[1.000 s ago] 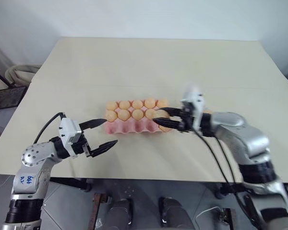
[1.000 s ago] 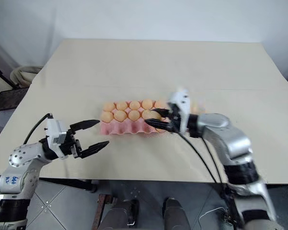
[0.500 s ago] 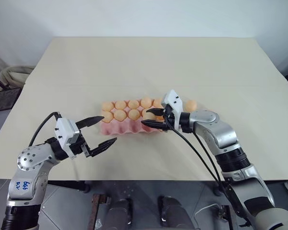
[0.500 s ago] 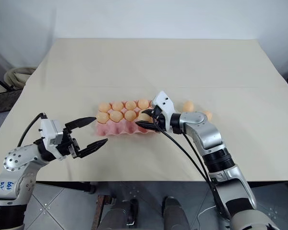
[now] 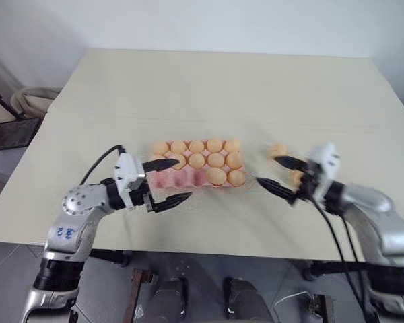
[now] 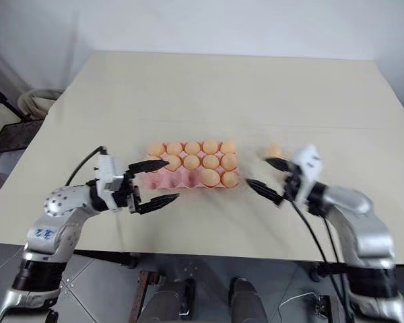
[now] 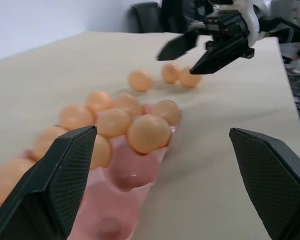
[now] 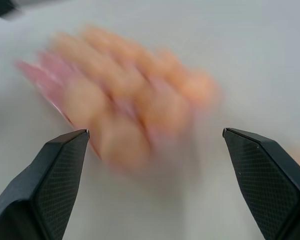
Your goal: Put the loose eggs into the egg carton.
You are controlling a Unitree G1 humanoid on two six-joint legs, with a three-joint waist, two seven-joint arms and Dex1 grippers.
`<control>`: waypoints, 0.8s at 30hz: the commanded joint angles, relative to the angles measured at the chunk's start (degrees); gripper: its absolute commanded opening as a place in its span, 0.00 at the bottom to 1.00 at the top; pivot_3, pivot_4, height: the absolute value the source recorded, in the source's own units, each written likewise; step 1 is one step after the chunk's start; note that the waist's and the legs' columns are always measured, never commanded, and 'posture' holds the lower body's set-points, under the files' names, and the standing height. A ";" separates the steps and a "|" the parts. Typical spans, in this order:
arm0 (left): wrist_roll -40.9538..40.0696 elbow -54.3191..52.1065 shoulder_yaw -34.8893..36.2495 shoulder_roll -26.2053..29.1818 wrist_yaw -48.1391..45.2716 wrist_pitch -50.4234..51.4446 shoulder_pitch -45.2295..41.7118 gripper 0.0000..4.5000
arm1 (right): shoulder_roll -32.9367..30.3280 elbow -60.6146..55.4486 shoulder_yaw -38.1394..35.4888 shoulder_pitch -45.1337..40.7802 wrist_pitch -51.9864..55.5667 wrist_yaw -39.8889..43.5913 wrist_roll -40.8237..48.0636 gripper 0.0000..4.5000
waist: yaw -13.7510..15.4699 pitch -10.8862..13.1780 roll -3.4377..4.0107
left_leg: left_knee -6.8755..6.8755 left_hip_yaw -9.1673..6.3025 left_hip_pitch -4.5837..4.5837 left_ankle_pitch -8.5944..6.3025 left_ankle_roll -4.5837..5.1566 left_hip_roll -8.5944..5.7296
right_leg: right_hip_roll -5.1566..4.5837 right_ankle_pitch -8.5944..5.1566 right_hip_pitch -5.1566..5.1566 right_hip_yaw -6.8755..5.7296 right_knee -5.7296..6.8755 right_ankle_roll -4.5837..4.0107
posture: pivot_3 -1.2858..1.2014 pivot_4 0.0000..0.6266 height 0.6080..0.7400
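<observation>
The pale-pink egg carton lies mid-table with peach-orange eggs in its back and middle rows and two in the front row at its right end. Three loose eggs lie on the table right of the carton; in the left eye view one shows plainly. My right gripper hovers open and empty right of the carton, in front of those eggs. At the carton's front left corner, my left gripper also stands open and empty, one finger over the carton's left end.
The beige table stretches wide behind the carton, and its front edge runs just below both grippers. Off the table's left side stand a dark flat object and a beige object on the floor.
My right gripper opened, left its egg in the carton's front row and swung away to the right. My left gripper moved right, up to the carton's left end.
</observation>
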 commanded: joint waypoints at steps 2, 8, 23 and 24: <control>0.22 3.54 -0.42 -0.16 -2.79 -1.20 -2.77 1.00 | 0.18 -2.41 -12.10 10.97 -6.78 -0.25 2.32 0.99 | -0.65 0.00 -0.01 | 0.01 0.18 0.09 0.00 0.00 0.09 | 0.09 0.00 0.03 0.09 0.04 0.00 | 0.52 0.24 1.00; 0.92 7.68 -0.79 -0.57 -4.91 -2.99 -5.41 1.00 | 2.89 0.34 -16.22 18.97 -13.00 -1.54 1.85 0.99 | -1.73 0.03 -0.05 | 0.06 0.42 1.02 -0.09 -0.18 0.22 | 0.16 0.06 0.88 0.28 0.19 -0.09 | 0.52 0.24 1.00; 0.05 4.36 3.56 1.88 -3.67 -3.11 -1.06 1.00 | -4.08 12.40 -0.52 -3.98 -3.12 -2.34 -1.72 0.99 | -2.06 0.02 -0.03 | -0.17 0.55 0.87 -0.04 -0.15 0.52 | 0.10 0.31 0.84 0.16 -0.48 -0.23 | 0.52 0.24 1.00; 0.10 3.87 3.95 2.04 -3.32 -3.12 -0.55 1.00 | -4.41 14.36 0.75 -5.61 -2.78 -2.06 -2.53 0.99 | -1.92 0.01 -0.03 | -0.17 0.54 0.69 0.02 -0.07 0.52 | 0.10 0.30 0.67 0.14 -0.46 -0.24 | 0.52 0.24 1.00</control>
